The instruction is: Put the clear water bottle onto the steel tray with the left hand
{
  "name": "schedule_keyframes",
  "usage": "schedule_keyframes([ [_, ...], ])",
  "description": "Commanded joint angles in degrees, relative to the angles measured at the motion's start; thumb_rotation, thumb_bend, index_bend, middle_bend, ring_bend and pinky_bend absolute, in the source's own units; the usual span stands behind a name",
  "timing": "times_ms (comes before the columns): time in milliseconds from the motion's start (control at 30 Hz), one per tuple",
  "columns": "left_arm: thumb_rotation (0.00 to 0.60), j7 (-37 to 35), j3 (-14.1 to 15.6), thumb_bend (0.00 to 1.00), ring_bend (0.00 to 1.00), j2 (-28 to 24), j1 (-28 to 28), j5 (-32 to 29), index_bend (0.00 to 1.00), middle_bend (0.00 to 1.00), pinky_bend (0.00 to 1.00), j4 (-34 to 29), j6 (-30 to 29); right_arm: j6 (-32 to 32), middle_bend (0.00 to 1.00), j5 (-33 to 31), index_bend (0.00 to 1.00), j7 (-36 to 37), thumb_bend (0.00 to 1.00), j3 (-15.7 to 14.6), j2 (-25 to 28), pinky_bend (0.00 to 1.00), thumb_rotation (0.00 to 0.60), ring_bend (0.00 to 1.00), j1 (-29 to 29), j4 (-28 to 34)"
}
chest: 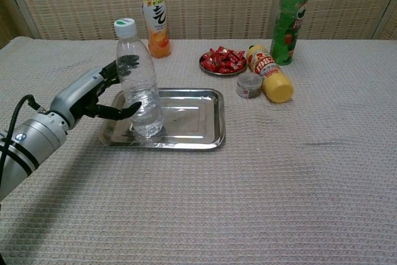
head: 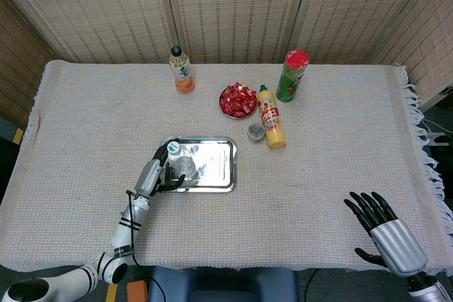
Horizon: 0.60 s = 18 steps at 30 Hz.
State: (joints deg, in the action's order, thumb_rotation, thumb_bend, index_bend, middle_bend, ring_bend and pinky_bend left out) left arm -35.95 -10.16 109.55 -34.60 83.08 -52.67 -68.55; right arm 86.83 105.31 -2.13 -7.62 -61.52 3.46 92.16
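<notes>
The clear water bottle (chest: 141,97) with a white cap has its base on the left part of the steel tray (chest: 198,119) and leans left toward my arm. My left hand (chest: 93,94) reaches in from the left and holds the bottle's middle, fingers behind it and thumb in front. From above, the bottle (head: 178,163) shows at the left end of the tray (head: 219,164), and the left hand (head: 152,173) is beside it. My right hand (head: 386,230) hovers at the table's front right edge with its fingers spread and nothing in it.
Behind the tray stand an orange drink bottle (chest: 154,20), a dish of red candies (chest: 222,61), a small jar (chest: 249,85), a yellow bottle lying on its side (chest: 270,80) and a tall green can (chest: 289,23). The tablecloth's fringed edge (head: 425,146) runs down the right.
</notes>
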Motion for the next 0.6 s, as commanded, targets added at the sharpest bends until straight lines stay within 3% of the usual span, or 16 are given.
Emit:
schedule_keyframes([
  [33,0.6,5.9,2.9,0.36,0.0,-7.0,2.9,1.4,0.0,0.0,0.0,-5.2,-1.7,-0.3,0.0,-0.2,0.0,-0.3,0.03,0.1,0.0,0.0,0.6,0.0,0.1,0.2],
  [367,0.6,20.9,9.7,0.36,0.0,-23.6,18.1,2.6,0.0,0.0,0.0,-9.1,-16.9,-2.5,0.0,-1.5,0.0,-2.5,0.03,0.5,-0.8,0.0,0.6,0.0,0.6,0.9],
  [600,0.6,25.2,9.7,0.37,0.0,-27.2,21.2,2.3,0.0,0.0,0.0,-13.3,-19.3,-4.1,0.0,-2.2,0.0,-4.6,0.03,0.4,-1.5,0.0,0.6,0.0,0.9,1.4],
])
